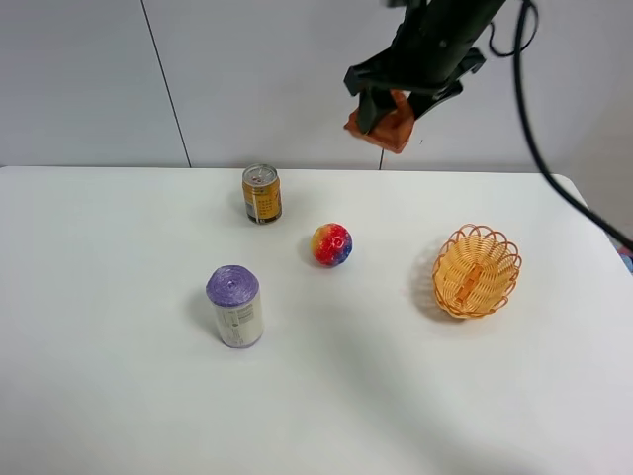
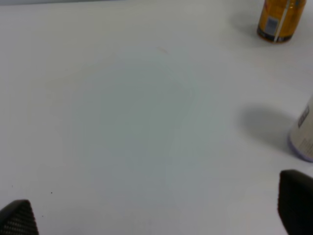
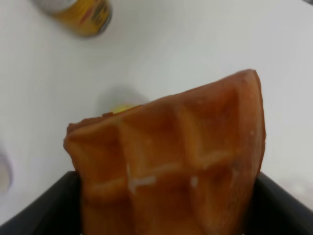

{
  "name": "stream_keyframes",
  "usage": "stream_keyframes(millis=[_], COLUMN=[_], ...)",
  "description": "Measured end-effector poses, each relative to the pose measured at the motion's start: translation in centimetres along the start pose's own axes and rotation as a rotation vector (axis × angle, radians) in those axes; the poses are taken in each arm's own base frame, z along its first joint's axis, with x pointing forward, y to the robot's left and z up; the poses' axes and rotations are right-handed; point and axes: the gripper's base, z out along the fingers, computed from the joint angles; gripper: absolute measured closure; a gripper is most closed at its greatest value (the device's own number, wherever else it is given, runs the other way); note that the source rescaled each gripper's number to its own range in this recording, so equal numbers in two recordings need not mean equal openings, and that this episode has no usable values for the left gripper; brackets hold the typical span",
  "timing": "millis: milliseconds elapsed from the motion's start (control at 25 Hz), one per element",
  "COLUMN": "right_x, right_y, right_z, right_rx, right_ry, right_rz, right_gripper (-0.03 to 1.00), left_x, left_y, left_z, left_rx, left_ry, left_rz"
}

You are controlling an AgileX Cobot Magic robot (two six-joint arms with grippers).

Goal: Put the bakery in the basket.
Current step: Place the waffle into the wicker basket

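Right tool [image 1: 386,111] is clenched on the bakery [image 1: 393,130], which hangs high above the back of the counter [image 1: 119,396], touching nothing else. In the right wrist view the waffle wedge [image 3: 171,161] fills most of the picture, with the dark jaws pressed on either side of its lower part. Left tool [image 2: 156,213] is released, jaws spread wide over bare counter and holding nothing. The basket [image 1: 438,269] sits empty toward the right of the counter, well apart from the bakery and nearer the camera. My judgement: the carry is under way and the drop is not yet done. First risk: I seem to grip only one end of the wedge, so a quick swing could twist it loose short of the basket, and it might land near the ball [image 1: 331,244]. Second risk: letting go from this height could bounce the piece off the weave or tip the basket, which looks light. Third risk: a descent off centre could catch the scalloped rim and shove the basket aside. The yellow can [image 1: 261,194] and the purple-topped cylinder [image 1: 234,306] stand away from the likely path.
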Motion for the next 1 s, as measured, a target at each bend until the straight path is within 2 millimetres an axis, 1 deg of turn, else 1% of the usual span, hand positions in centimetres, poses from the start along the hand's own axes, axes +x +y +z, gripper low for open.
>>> stream_keyframes(millis=[40, 80, 160, 240, 320, 400, 520, 600, 640, 720, 800, 920, 1000], right_x=[0.0, 0.6, 2.0, 4.2, 7.1, 10.4, 16.0, 19.3, 20.5, 22.2, 23.0, 23.2, 23.1], right_y=[0.0, 0.2, 0.5, 0.7, 0.8, 0.6, -0.4, -1.4, -1.9, -2.8, -3.4, -4.1, -4.8], right_z=[0.0, -3.7, -6.7, -9.4, -10.6, -11.1, -10.6, -9.3, -8.6, -7.3, -5.5, -2.7, -0.7], right_rx=[0.0, 0.01, 0.011, 0.011, 0.015, 0.041, 0.156, 0.267, 0.312, 0.405, 0.455, 0.488, 0.488], right_ry=[0.0, -0.065, -0.108, -0.135, -0.117, -0.087, -0.018, 0.015, 0.01, -0.014, -0.043, -0.104, -0.123], right_rz=[0.0, -0.014, -0.016, -0.009, 0.019, 0.069, 0.167, 0.223, 0.235, 0.257, 0.26, 0.267, 0.306], right_gripper=[0.97, 0.97, 0.97, 0.97, 0.97, 0.97, 0.97, 0.97, 0.97, 0.97, 0.97, 0.97, 0.97], left_x=[0.0, 0.0, 0.0, 0.0, 0.0, 0.0, 0.0, 0.0, 0.0, 0.0, 0.0, 0.0, 0.0], left_y=[0.0, 0.0, 0.0, 0.0, 0.0, 0.0, 0.0, 0.0, 0.0, 0.0, 0.0, 0.0, 0.0], left_z=[0.0, 0.0, 0.0, 0.0, 0.0, 0.0, 0.0, 0.0, 0.0, 0.0, 0.0, 0.0, 0.0], left_rx=[0.0, 0.0, 0.0, 0.0, 0.0, 0.0, 0.0, 0.0, 0.0, 0.0, 0.0, 0.0, 0.0], left_ry=[0.0, 0.0, 0.0, 0.0, 0.0, 0.0, 0.0, 0.0, 0.0, 0.0, 0.0, 0.0, 0.0], left_rz=[0.0, 0.0, 0.0, 0.0, 0.0, 0.0, 0.0, 0.0, 0.0, 0.0, 0.0, 0.0, 0.0])
